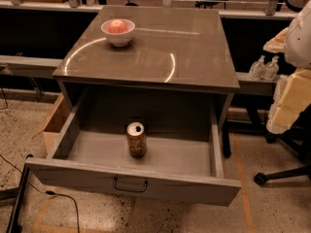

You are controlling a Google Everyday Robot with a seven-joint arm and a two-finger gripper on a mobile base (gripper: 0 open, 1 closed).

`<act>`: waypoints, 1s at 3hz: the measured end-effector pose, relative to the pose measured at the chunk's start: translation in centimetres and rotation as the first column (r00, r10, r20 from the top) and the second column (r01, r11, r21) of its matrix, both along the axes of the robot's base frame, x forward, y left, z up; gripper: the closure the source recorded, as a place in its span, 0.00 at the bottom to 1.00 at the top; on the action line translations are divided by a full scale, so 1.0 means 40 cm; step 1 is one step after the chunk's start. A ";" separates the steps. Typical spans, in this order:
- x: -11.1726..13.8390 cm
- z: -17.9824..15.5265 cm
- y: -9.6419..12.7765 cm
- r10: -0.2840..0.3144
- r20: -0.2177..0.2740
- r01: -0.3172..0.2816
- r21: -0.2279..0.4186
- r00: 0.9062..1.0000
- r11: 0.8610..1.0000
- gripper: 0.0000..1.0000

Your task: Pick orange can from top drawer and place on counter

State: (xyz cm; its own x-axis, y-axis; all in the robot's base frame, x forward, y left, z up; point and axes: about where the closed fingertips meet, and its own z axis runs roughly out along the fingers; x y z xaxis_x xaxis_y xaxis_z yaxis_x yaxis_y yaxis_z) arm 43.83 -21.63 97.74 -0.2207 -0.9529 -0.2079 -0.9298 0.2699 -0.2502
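Observation:
The orange can (136, 140) stands upright inside the open top drawer (131, 178), near the middle and a little towards the front. Its silver top faces up. The drawer is pulled far out, with its dark handle (129, 185) at the centre of the front panel. The glossy grey-brown counter (160, 52) lies above and behind the drawer. My gripper is in view. Its pale, open fingers show at the right edge, well away from the can and beside the cabinet.
A white bowl with a reddish fruit (118, 31) sits at the counter's back left. A cardboard box (56, 120) stands on the floor left of the drawer. Two small bottles (264, 68) stand on a ledge at right. A chair base (279, 171) and a floor cable (63, 200) are nearby.

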 end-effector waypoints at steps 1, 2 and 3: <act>0.001 0.003 0.001 -0.001 0.007 0.001 0.006 1.000 1.000 0.00; 0.002 -0.036 0.024 -0.003 -0.003 0.003 0.094 1.000 0.996 0.00; 0.006 -0.171 0.080 0.025 -0.004 -0.023 0.295 1.000 0.955 0.00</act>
State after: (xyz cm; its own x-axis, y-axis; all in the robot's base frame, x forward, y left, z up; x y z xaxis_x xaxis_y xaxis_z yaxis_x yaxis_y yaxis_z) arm 44.08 -18.42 90.91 -0.2011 -0.8547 -0.4785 -0.9386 0.3079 -0.1555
